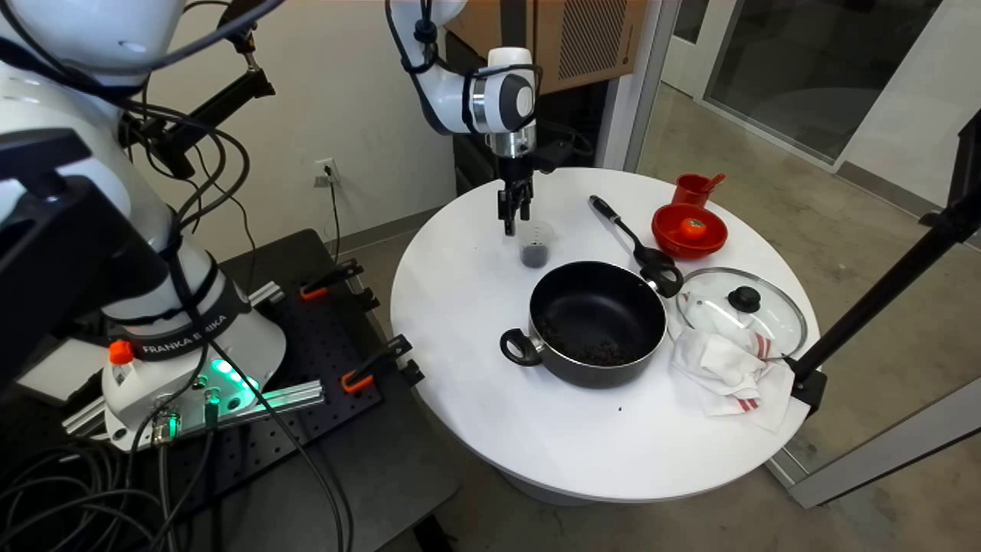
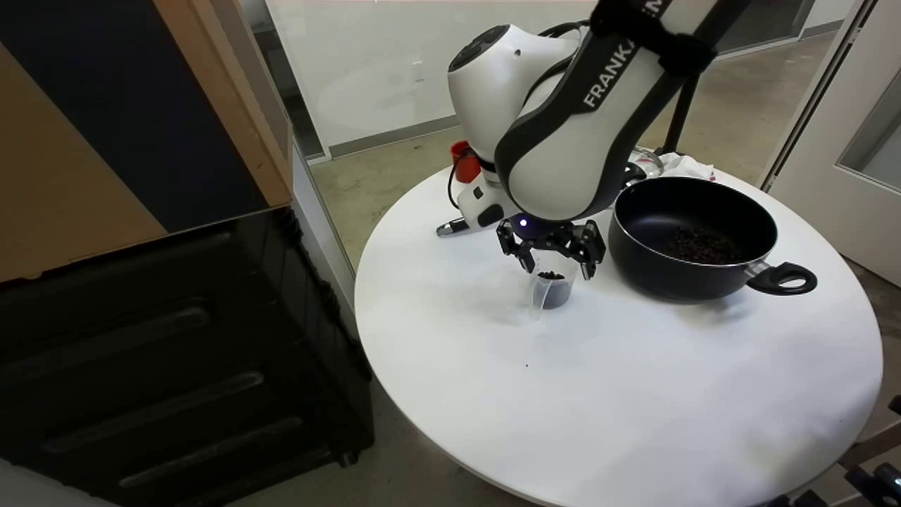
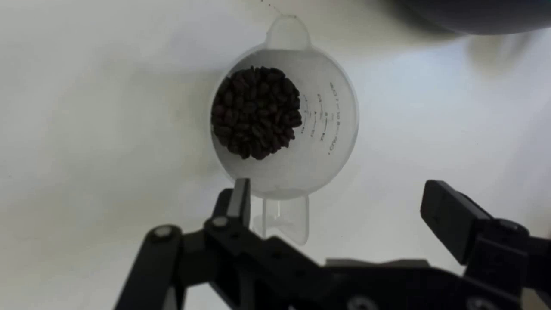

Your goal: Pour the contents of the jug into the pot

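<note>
the clear jug [image 3: 316, 148] stands upright on the table [image 2: 507, 415] near the pot [image 2: 662, 273], its length running up the wrist view from handle [image 3: 286, 215] to spout [image 3: 287, 34], the gripper [image 3: 338, 193] close by, spread wide, empty.

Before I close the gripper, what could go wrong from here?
Uneven grip: in the wrist view, the handle of the clear jug appears near one finger of the open gripper, so closing may shove the jug.
Spill: the jug is uncovered with dark beans inside; a knock could scatter them.
Collision: the pot stands close by; a sideways move might bump it.
</note>
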